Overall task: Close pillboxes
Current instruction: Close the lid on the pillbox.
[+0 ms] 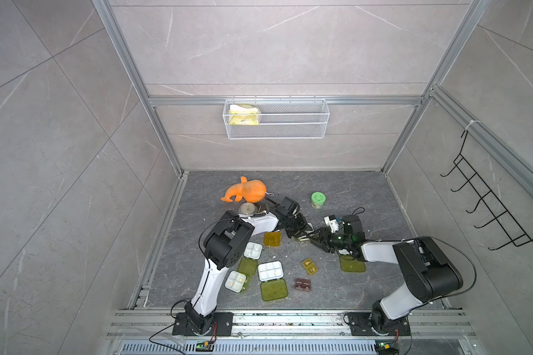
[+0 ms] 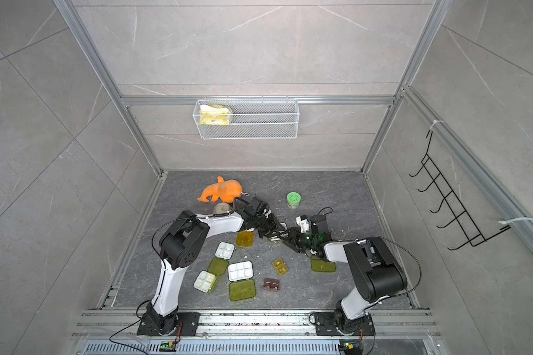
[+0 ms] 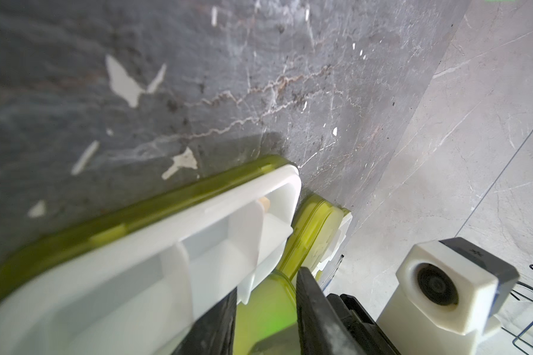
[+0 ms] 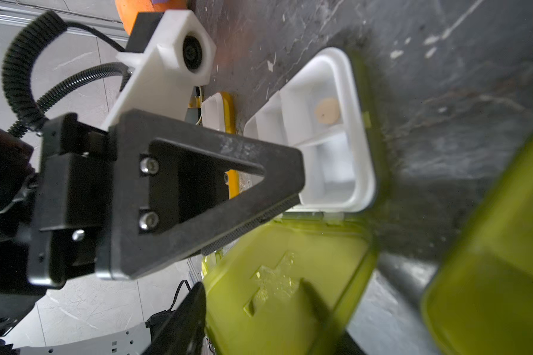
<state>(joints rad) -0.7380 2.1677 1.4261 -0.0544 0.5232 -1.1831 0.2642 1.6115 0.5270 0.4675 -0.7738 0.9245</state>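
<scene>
Pillbox tray [image 4: 330, 147], white plastic, sits beside outstretched left gripper [image 3: 265, 285]; facing right gripper [image 4: 253, 285] straddles translucent green lid [image 4: 277, 246], grip unclear.

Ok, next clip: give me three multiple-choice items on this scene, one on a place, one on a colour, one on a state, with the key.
1. The green-lidded jar stands: A) on a pillbox; B) alone on the table, far side; C) in a tool.
2. The plush toy is: A) blue; B) white; C) orange.
3. The six-cell pillbox has its lid: A) open, lying flat; B) shut; C) missing.
Key: 1 B, bare table surrounds it in both top views; 2 C, plainly orange; 3 A, the cells show beside the lid.
</scene>
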